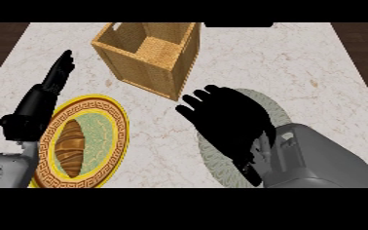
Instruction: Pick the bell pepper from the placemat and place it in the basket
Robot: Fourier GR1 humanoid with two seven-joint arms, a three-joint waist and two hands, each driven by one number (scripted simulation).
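placemat (277, 108) mostly hidden under right robot hand (229, 123), bell pepper unseen

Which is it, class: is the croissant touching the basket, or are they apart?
Apart. The head view shows the croissant on its plate, with bare counter before the basket.

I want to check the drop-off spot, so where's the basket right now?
In the head view the basket stands on the counter at upper centre-left, just beyond the right hand and up-right of the plate with the croissant.
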